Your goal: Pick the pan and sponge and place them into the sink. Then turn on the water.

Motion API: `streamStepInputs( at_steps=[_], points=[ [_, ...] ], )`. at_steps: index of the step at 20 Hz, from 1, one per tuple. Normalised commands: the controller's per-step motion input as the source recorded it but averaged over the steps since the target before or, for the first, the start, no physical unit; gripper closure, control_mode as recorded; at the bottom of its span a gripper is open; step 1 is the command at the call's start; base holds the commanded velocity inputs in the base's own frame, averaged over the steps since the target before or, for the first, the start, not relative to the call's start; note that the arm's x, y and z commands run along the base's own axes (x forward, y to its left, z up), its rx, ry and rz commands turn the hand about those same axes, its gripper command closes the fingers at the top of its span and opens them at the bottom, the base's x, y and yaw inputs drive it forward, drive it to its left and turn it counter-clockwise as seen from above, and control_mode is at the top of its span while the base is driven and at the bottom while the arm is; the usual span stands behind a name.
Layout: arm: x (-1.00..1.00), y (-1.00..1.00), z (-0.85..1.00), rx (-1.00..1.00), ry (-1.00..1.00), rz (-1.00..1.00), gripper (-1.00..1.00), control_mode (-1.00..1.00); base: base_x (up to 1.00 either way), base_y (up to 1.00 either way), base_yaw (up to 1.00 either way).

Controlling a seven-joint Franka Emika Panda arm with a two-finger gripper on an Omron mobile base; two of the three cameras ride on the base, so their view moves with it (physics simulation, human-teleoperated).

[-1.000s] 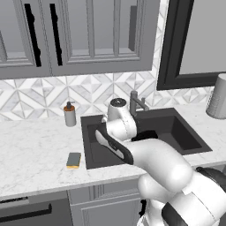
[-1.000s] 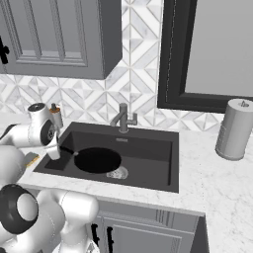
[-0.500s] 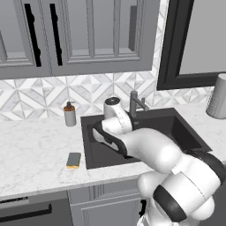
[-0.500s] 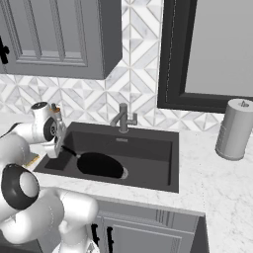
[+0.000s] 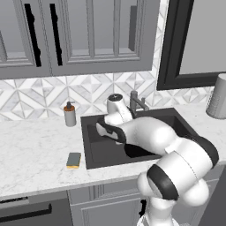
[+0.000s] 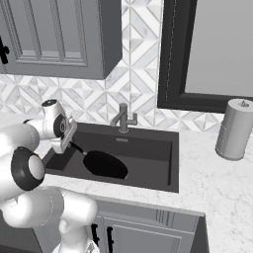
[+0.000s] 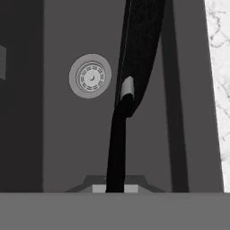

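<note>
one counter (image 5: 39,150) carries the dark sink (image 6: 148,148). the pan (image 6: 105,164) hangs low inside the sink, tilted, handle rising to the claw (image 6: 69,143), which seems pinched on the handle, though its tips are hidden. the sponge (image 5: 73,160) lies on the counter, left of the sink.

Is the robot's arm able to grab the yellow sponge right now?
Probably not yet: the end effector is over the sink, shut on the pan. The sponge lies uncovered on the counter.
</note>
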Motion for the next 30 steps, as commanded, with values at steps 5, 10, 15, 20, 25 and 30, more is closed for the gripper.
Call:
streamStepInputs(
  at_steps=[5, 10, 15, 20, 25, 30],
  points=[
    [0.23, -0.21, -0.06, 0.08, -0.16, 0.00, 1.00, -1.00, 0.00, 0.00, 0.00],
    [0.18, -0.20, -0.08, 0.10, -0.25, 0.00, 1.00, -1.00, 0.00, 0.00, 0.00],
    [0.22, -0.19, -0.11, 0.07, -0.19, -0.01, 1.00, -1.00, 0.00, 0.00, 0.00],
    [0.22, -0.11, -0.16, 0.01, -0.05, -0.13, 1.00, -1.00, 0.00, 0.00, 0.00],
    [0.22, 0.00, -0.19, 0.00, 0.00, -0.25, 1.00, -1.00, 0.00, 0.00, 0.00],
    [0.24, -0.03, -0.19, 0.00, 0.00, -0.20, 1.00, -1.00, 0.00, 0.00, 0.00]
  ],
)
